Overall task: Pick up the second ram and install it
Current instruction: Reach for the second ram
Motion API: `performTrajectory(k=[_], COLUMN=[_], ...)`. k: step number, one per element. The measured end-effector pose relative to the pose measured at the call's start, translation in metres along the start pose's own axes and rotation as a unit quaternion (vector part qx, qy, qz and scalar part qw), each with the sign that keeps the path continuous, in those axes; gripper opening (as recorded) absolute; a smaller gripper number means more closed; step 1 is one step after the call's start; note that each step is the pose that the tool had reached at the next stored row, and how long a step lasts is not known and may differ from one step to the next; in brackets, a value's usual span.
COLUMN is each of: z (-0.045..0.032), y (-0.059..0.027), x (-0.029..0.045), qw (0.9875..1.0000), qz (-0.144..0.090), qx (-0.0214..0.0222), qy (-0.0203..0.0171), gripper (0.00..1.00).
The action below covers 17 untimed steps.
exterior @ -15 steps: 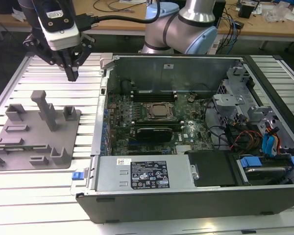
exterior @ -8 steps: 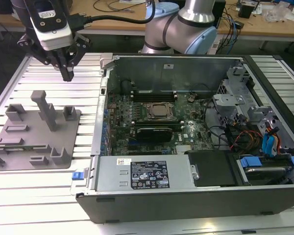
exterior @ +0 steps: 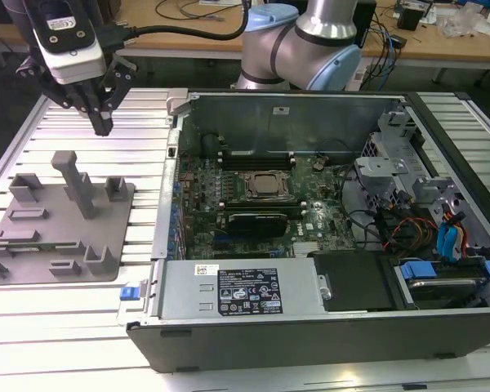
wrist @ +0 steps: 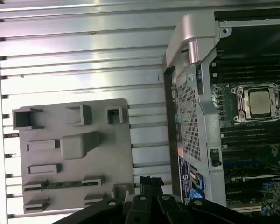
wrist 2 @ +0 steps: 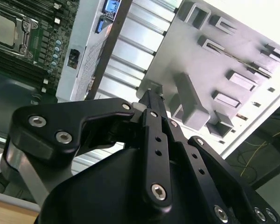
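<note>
The second ram (wrist: 60, 183) is a thin, dull green stick standing on edge between two low blocks of the grey holder plate (wrist: 116, 154). In the exterior view it appears as a thin line (exterior: 39, 246) near the plate's front left. My gripper (exterior: 104, 124) hangs above the slatted table, behind the plate and left of the computer case. Its fingertips are together and hold nothing, which both wrist views confirm (wrist 2: 151, 95) (wrist: 147, 179). The processor socket (exterior: 265, 186) and black memory slots (exterior: 253, 158) lie in the open case.
The open computer case (exterior: 173, 102) stands right of the plate with its metal wall edge nearest my gripper. A tall grey post (exterior: 75, 184) rises from the holder plate. Cables and drive bays fill the case's right side.
</note>
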State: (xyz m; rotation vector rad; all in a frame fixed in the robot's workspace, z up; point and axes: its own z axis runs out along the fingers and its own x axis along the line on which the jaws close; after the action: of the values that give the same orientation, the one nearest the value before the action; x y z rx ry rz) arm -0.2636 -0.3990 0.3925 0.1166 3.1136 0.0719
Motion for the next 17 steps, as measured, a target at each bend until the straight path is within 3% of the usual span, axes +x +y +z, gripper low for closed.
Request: performTrajectory(k=[3,12,17], z=[-0.0001,0.0000,0.0001], y=[-0.0004,-0.0029,-0.0039], x=[0.0047,0.0320,0.0385], qw=[1.0000,1.0000,1.0000], qz=[0.000,0.000,0.000], qx=[-0.0002,-0.0006,-0.0007], qy=[0.0000,0.0000,0.0000], gripper=[0.08,0.08,0.08])
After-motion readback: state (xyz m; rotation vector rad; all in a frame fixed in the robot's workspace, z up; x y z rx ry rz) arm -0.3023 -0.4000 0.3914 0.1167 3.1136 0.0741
